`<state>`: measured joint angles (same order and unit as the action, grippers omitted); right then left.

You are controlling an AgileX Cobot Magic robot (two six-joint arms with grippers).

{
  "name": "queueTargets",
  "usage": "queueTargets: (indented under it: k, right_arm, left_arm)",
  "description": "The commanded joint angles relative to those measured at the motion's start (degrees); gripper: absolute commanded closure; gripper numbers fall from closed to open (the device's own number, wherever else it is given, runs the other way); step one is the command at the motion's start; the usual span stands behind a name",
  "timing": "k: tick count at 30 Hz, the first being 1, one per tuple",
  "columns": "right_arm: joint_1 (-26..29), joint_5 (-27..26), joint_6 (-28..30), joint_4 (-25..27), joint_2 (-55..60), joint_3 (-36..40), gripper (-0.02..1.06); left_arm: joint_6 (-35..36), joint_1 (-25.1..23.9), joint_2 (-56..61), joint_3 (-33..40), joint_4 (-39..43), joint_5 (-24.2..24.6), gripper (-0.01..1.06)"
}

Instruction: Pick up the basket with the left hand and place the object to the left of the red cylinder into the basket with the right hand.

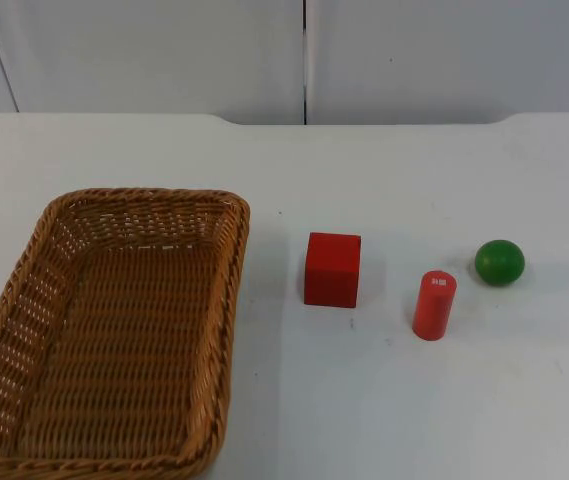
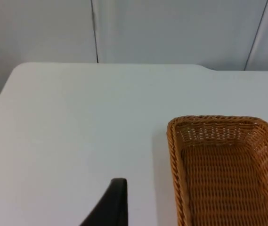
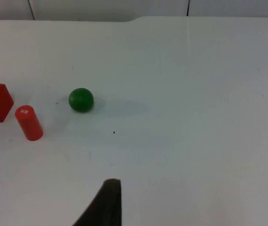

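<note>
Basket (image 1: 114,330) at table's left; red cube (image 1: 332,269) left of red cylinder (image 1: 434,305).

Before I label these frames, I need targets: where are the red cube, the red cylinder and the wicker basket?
red cube (image 1: 332,268): top view, front face near its top edge.
red cylinder (image 1: 434,306): top view, middle of its side.
wicker basket (image 1: 232,268): top view, right rim.

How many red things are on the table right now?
2: a red cube right of the basket, and a red cylinder between that cube and the green ball.
</note>
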<state>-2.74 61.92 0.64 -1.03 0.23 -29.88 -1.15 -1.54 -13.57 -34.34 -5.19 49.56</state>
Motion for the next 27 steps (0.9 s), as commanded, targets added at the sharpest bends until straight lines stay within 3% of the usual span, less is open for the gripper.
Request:
queueTargets:
  k: [1,15,27]
  right_arm:
    - [0.24,-0.11,0.04,-0.14,-0.23,0.36,-0.01]
    - [0.24,-0.11,0.04,-0.14,-0.23,0.36,-0.01]
    - [0.24,-0.11,0.04,-0.29,-0.23,0.36,-0.01]
  left_arm:
    - [-0.07,0.32,-1.58,-0.31,-1.57,-2.08,0.0]
    - [-5.48,0.32,-11.1,-0.31,-7.98,-6.76,0.0]
    - [-7.54,0.32,-19.92,-0.31,-8.34,-9.02,0.0]
